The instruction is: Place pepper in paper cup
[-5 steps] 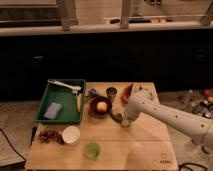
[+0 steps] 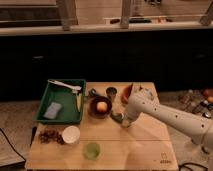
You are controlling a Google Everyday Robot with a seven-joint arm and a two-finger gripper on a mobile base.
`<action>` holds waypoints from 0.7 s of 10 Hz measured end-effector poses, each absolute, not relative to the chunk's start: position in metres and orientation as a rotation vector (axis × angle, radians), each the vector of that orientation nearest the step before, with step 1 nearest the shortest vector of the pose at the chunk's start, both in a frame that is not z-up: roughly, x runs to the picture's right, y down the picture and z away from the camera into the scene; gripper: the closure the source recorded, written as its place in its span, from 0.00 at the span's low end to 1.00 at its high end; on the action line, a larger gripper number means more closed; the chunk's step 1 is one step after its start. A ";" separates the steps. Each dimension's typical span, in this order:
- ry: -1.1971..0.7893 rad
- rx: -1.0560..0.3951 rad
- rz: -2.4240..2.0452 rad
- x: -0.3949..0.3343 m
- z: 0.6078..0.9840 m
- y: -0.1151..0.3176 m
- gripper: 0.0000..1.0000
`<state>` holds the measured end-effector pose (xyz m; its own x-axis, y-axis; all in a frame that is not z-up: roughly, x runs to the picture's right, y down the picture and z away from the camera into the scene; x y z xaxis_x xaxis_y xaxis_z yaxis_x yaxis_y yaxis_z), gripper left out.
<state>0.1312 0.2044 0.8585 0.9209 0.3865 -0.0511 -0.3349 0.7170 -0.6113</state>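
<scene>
The white paper cup [image 2: 71, 135] stands at the table's front left, with a pale inside. My gripper [image 2: 120, 119] is at the end of the white arm [image 2: 165, 116] that reaches in from the right. It is low over the middle of the table, just right of the dark bowl. A small greenish shape [image 2: 116, 117] sits at the gripper's tip and looks like the green pepper. I cannot tell whether it is held or lies on the table. The gripper is well to the right of the paper cup.
A dark bowl [image 2: 101, 107] holds a round orange fruit [image 2: 101, 106]. A green tray [image 2: 48, 100] with a sponge and a utensil stands at the left. There is also a translucent green cup [image 2: 91, 150], a small dark cup [image 2: 111, 92], an orange object [image 2: 127, 93] and dark reddish bits [image 2: 48, 136].
</scene>
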 end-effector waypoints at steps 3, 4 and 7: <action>-0.112 -0.616 0.328 0.124 0.826 0.167 0.99; -0.114 -0.599 0.293 0.122 0.812 0.151 0.99; -0.109 -0.578 0.252 0.120 0.802 0.136 0.99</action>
